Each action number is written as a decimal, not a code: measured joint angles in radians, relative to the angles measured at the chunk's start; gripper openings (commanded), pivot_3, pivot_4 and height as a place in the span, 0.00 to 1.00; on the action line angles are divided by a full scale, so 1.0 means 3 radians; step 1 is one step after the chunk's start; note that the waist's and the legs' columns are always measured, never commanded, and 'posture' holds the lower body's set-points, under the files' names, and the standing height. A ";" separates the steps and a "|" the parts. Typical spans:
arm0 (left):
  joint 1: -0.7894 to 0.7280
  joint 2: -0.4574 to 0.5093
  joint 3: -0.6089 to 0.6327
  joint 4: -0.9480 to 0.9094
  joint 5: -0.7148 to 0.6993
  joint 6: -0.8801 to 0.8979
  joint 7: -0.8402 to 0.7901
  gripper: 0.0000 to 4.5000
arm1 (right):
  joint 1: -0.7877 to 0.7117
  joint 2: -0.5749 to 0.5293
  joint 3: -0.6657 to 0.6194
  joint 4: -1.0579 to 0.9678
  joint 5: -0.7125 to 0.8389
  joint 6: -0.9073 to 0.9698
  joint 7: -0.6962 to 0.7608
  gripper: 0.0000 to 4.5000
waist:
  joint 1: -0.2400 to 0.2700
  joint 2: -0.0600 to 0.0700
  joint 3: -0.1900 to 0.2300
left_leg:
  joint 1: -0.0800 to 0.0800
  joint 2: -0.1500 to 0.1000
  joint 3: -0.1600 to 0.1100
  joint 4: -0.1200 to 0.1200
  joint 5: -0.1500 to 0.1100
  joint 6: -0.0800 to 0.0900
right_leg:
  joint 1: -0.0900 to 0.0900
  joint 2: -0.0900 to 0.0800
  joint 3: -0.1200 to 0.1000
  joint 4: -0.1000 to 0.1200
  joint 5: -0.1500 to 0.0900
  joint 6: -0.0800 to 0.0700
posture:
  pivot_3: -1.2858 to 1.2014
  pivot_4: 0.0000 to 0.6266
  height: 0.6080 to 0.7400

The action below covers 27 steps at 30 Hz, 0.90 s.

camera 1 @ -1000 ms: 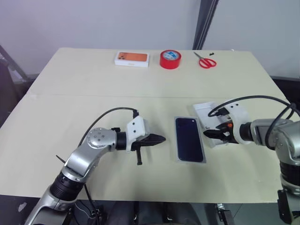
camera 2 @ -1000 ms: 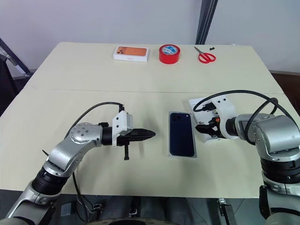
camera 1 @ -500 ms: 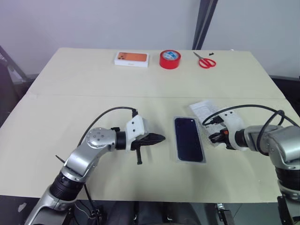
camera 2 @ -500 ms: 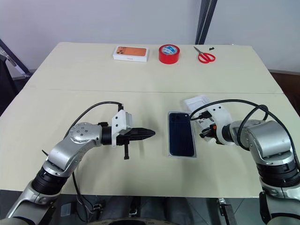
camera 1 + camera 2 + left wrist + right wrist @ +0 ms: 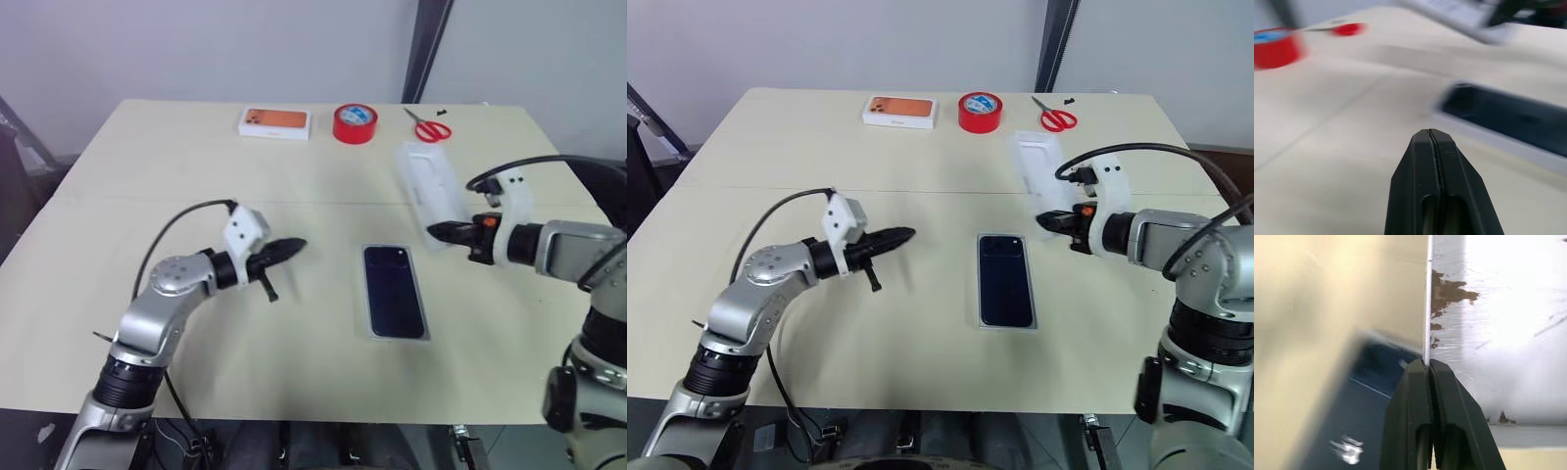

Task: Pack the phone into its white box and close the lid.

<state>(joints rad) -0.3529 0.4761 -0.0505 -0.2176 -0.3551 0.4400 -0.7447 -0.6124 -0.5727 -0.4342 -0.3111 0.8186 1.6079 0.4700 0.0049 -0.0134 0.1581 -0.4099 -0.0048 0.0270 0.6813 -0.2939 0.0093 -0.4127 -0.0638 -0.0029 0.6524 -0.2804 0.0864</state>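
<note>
The dark navy phone (image 5: pixel 395 304) lies flat in the shallow white box (image 5: pixel 398 338) at the middle of the table. Up and to the right of it, my right gripper (image 5: pixel 438 233) is shut on the edge of the white lid (image 5: pixel 427 186), which hangs tilted above the table. The right wrist view shows the fingers (image 5: pixel 1415 396) pinching the lid's thin wall (image 5: pixel 1498 308), with the phone (image 5: pixel 1361 401) below. My left gripper (image 5: pixel 294 245) is shut and empty, pointing toward the phone from its left. In the left wrist view its tips (image 5: pixel 1429 134) are pressed together.
Along the table's far edge sit a white box with an orange picture (image 5: pixel 275 122), a red tape roll (image 5: pixel 355 123) and red-handled scissors (image 5: pixel 429 127). A cable loops over each forearm.
My right gripper has shut on the lid's edge and lifted it off the table, tilting it up. My left gripper has swung left and farther back, away from the phone.
</note>
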 measured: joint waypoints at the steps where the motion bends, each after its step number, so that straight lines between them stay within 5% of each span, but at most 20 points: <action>1: -0.0008 0.0013 0.0025 0.0061 0.0033 -0.0046 0.0032 0.00 | 0.0007 0.0193 -0.0108 0.0088 0.0520 0.0000 -0.0222 0.01 | -0.0005 0.0000 0.0000 | 0.0000 0.0001 0.0000 0.0000 0.0000 0.0000 | 0.0001 0.0000 0.0000 0.0001 0.0000 0.0000 | 0.52 0.24 0.88; 5: -0.0049 0.0025 0.0034 0.0189 0.0104 -0.0119 0.0065 0.00 | 0.0508 0.0131 0.0353 0.0198 0.2789 -0.0640 -0.1531 0.01 | 0.0020 0.0000 0.0001 | -0.0003 0.0000 -0.0002 0.0000 -0.0001 0.0001 | 0.0001 -0.0003 -0.0002 -0.0003 0.0000 0.0000 | 0.52 0.24 0.88; 7: -0.0051 0.0035 0.0046 0.0220 0.0137 -0.0127 0.0075 0.00 | 0.0848 0.0188 0.0637 0.0082 0.3443 -0.1151 -0.2058 0.01 | 0.0013 -0.0003 0.0002 | -0.0004 0.0000 0.0000 0.0002 -0.0002 0.0004 | 0.0005 -0.0003 -0.0002 -0.0009 0.0000 0.0000 | 0.52 0.24 0.88; 15: -0.0095 -0.0104 -0.0167 0.0209 0.0208 -0.0179 0.0053 0.00 | 0.1685 0.0758 0.1291 -0.0649 0.3757 -0.2367 -0.3167 0.01 | -0.0051 -0.0001 0.0001 | -0.0002 0.0000 0.0001 0.0006 -0.0003 0.0006 | 0.0006 -0.0002 0.0000 -0.0006 0.0002 0.0005 | 0.52 0.24 0.88; 19: -0.0121 -0.0249 -0.0464 0.0171 0.0277 -0.0174 0.0014 0.00 | 0.1768 0.0575 0.1329 -0.0671 0.3762 -0.2474 -0.3299 0.29 | -0.0056 -0.0001 0.0001 | 0.0000 0.0000 0.0001 0.0006 -0.0003 0.0006 | 0.0007 -0.0001 0.0000 -0.0007 0.0002 0.0005 | 0.52 0.24 0.88; 24: -0.0234 -0.0432 -0.0718 0.0198 0.0349 -0.0140 -0.0012 0.00 | 0.1344 -0.0176 0.1131 -0.0414 0.3766 -0.2208 -0.2954 0.87 | -0.0058 0.0001 0.0002 | 0.0001 0.0001 0.0001 0.0006 -0.0003 0.0006 | 0.0008 0.0000 0.0000 -0.0007 0.0002 0.0005 | 0.52 0.24 0.88; 27: -0.0321 -0.0537 -0.0805 0.0209 0.0355 -0.0098 -0.0033 0.00 | 0.1033 -0.0716 0.1093 -0.0213 0.3769 -0.1984 -0.2751 0.87 | -0.0051 0.0002 0.0002 | 0.0000 0.0000 0.0001 0.0006 -0.0003 0.0007 | 0.0008 0.0000 0.0000 -0.0009 0.0002 0.0005 | 0.52 0.24 0.88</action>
<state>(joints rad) -0.4492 0.3149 -0.2919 -0.1549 -0.2487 0.4105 -0.7547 -0.3027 -0.7875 -0.1063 -0.3749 1.9494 1.0128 -0.3553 -0.0105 -0.0128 0.1587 -0.4099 -0.0047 0.0274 0.6831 -0.2948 0.0114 -0.4101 -0.0636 -0.0030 0.6499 -0.2797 0.0879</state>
